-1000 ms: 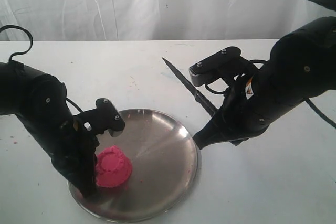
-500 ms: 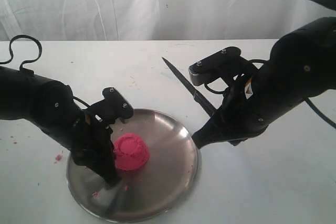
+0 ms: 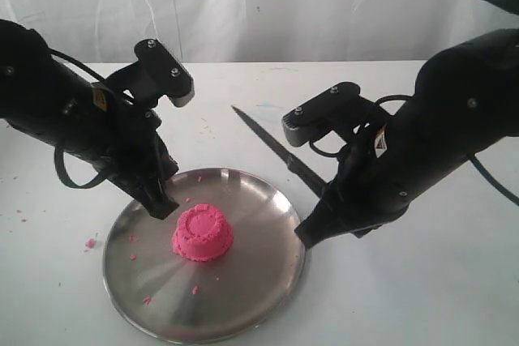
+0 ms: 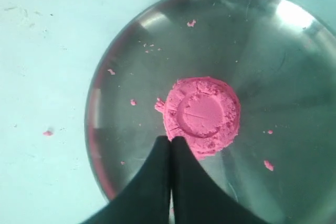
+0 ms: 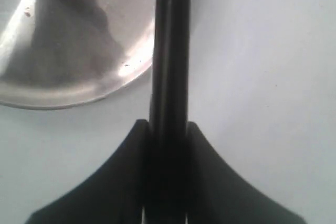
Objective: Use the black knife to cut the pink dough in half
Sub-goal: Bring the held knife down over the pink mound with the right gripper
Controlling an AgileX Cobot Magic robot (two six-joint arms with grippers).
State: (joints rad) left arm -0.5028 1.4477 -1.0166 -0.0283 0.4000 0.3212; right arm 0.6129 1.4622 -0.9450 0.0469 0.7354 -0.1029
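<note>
The pink dough (image 3: 203,234) (image 4: 203,115) is a small round dome with a ridged top, standing near the middle of the steel plate (image 3: 259,257) (image 4: 283,72). My left gripper (image 3: 162,204) (image 4: 170,139) is shut and holds nothing. It hangs well above the plate's far-left part, its tips high above the dough's level. My right gripper (image 3: 315,223) (image 5: 167,124) is shut on the black knife (image 3: 272,142) (image 5: 169,51) at the plate's right rim. The blade points up and back to the left, above the table and clear of the dough.
Small pink crumbs (image 3: 89,242) lie on the plate and on the white table left of it. The plate (image 5: 79,51) reaches close to the table's front edge. A white curtain hangs behind the table. Both bulky black arms flank the plate.
The left gripper pushed the dough from the plate's left front to its middle, then rose toward the plate's far side. The right gripper with the knife edged slightly left.
</note>
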